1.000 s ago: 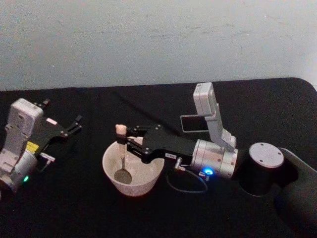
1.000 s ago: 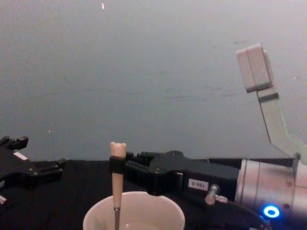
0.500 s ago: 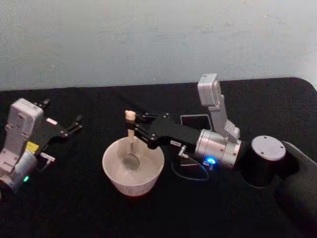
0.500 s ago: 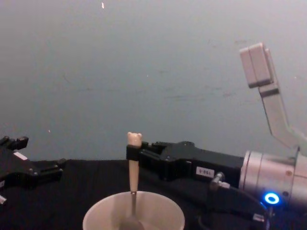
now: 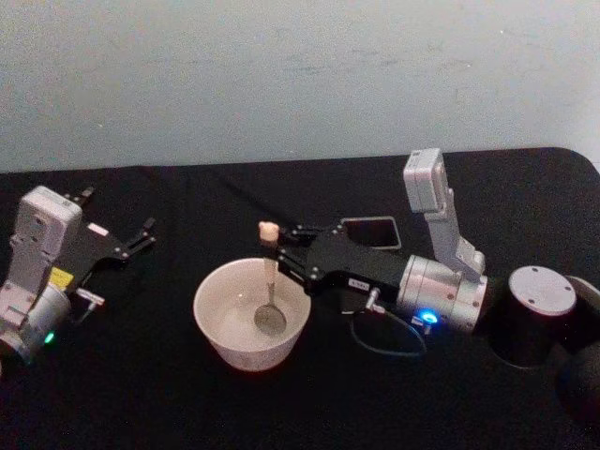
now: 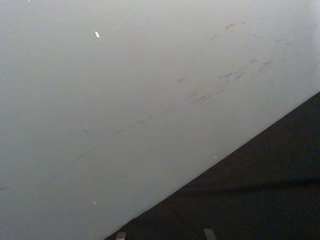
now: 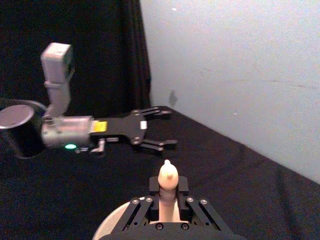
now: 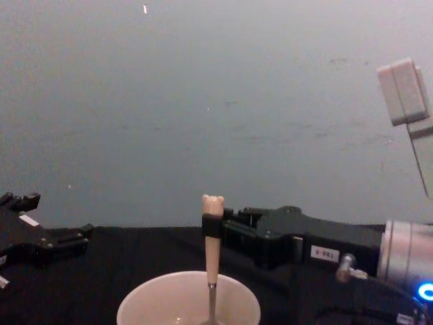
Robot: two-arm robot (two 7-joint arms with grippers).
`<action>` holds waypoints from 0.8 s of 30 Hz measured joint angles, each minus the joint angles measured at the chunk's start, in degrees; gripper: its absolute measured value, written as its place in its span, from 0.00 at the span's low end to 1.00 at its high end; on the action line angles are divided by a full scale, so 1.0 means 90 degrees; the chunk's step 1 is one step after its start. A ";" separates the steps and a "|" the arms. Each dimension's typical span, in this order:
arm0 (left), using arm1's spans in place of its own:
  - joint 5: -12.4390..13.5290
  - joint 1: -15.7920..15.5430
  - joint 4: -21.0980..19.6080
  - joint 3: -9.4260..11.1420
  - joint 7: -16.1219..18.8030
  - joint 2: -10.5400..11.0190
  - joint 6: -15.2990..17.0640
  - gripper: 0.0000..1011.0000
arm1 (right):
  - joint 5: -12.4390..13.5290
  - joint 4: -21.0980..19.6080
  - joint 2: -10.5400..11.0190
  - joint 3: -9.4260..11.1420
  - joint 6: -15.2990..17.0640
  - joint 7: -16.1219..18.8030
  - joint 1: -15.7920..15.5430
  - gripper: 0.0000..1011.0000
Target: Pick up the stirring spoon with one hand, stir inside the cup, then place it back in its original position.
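Head view: my right gripper (image 5: 281, 251) pinches the stirring spoon (image 5: 270, 279) just below its bear head, holding it upright with its bowl down inside the cup (image 5: 214, 323). I judge this mid-stir; next comes lifting it clear of the rim. My left gripper (image 5: 139, 236) rests spread, well aside.

A worktop draped in matte black cloth (image 5: 169, 394) meets a pale grey-blue painted wall (image 5: 281, 75) along its far edge. The wall carries faint dark scuffs (image 8: 270, 139) and a small white fleck (image 8: 145, 9) high up. Near the far edge, right of the middle, lies a dark grey square holder box with a lighter rim (image 5: 373, 228), its near side partly hidden. Beyond the worktop's left edge, a black curtain (image 7: 115, 50) hangs in folds against the wall.
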 joint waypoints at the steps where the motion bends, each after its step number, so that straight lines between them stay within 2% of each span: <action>1: 0.0000 0.0000 0.0001 0.0000 0.0000 0.0000 0.0000 0.99 | 0.0024 -0.0086 0.0049 -0.0010 0.0028 0.0046 -0.0048 0.20; 10: 0.0000 0.0000 0.0000 0.0000 0.0000 0.0000 0.0000 0.99 | 0.0138 -0.0316 0.0134 -0.0172 0.0101 0.0249 -0.0176 0.20; 18: 0.0000 0.0000 0.0000 0.0000 0.0000 0.0000 0.0000 0.99 | 0.0121 -0.0101 -0.0068 -0.0336 0.0035 0.0273 -0.0033 0.20; 24: 0.0000 0.0000 0.0000 0.0000 0.0000 0.0000 0.0000 0.99 | -0.0042 0.0263 -0.0292 -0.0400 -0.0088 0.0100 0.0136 0.20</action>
